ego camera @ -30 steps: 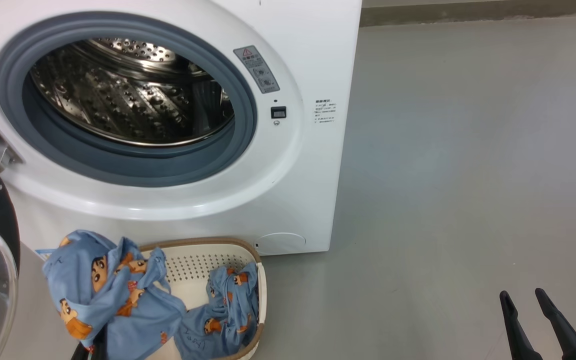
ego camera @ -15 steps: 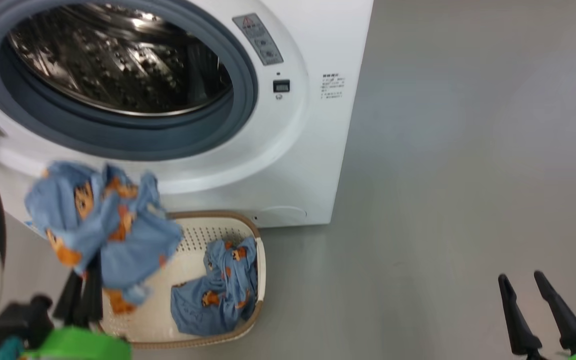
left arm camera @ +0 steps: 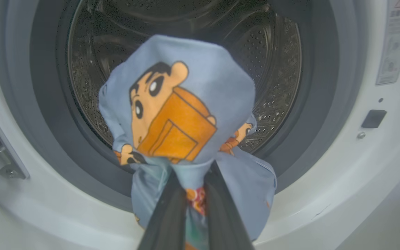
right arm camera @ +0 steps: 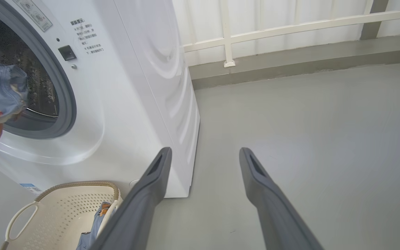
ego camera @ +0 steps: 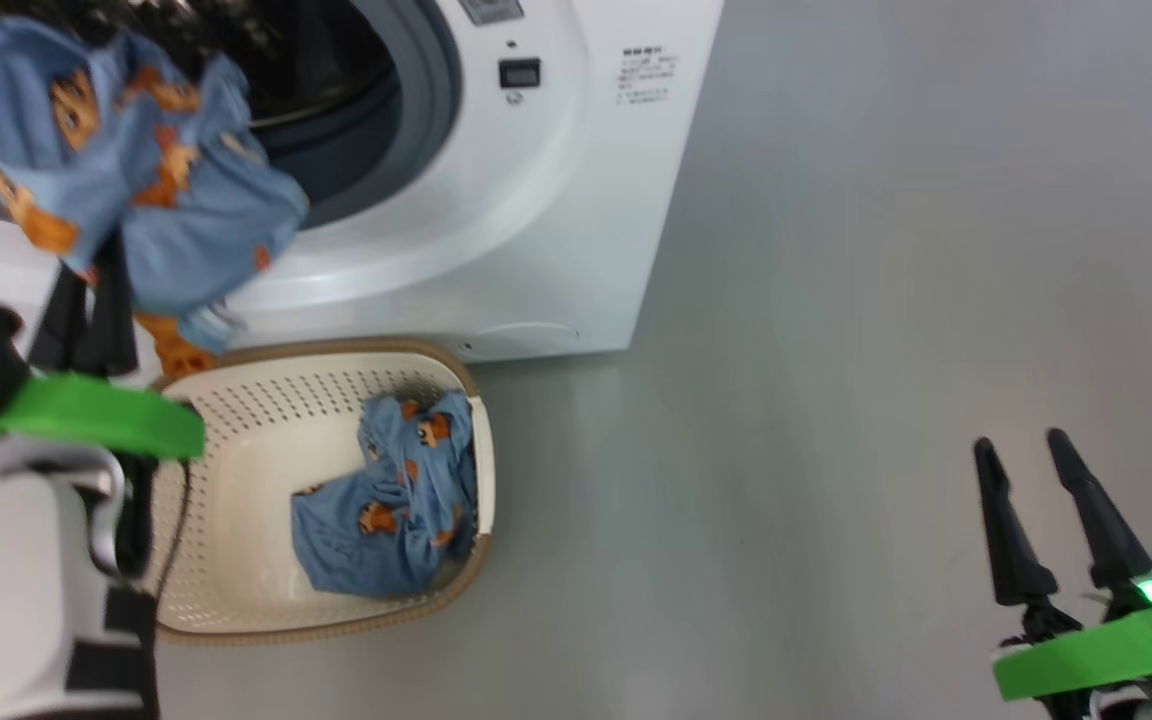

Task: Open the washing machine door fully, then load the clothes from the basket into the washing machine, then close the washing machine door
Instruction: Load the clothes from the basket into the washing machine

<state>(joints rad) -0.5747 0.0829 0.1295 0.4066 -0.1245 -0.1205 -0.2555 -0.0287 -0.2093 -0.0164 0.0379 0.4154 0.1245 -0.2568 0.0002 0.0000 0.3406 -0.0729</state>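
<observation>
Over the last few seconds the left pincer [left arm camera: 193,173] has lifted one blue cartoon-print garment [ego camera: 136,170] out of the basket [ego camera: 336,352] and up before the mouth of the washing machine [ego camera: 556,200], its fingers pinched tight on the cloth, so loading is under way. The steel drum [left arm camera: 273,69] looks empty. A second garment [ego camera: 386,500] lies in the basket. The right pincer [ego camera: 1019,442] hangs spread and empty over the floor [ego camera: 836,300].
</observation>
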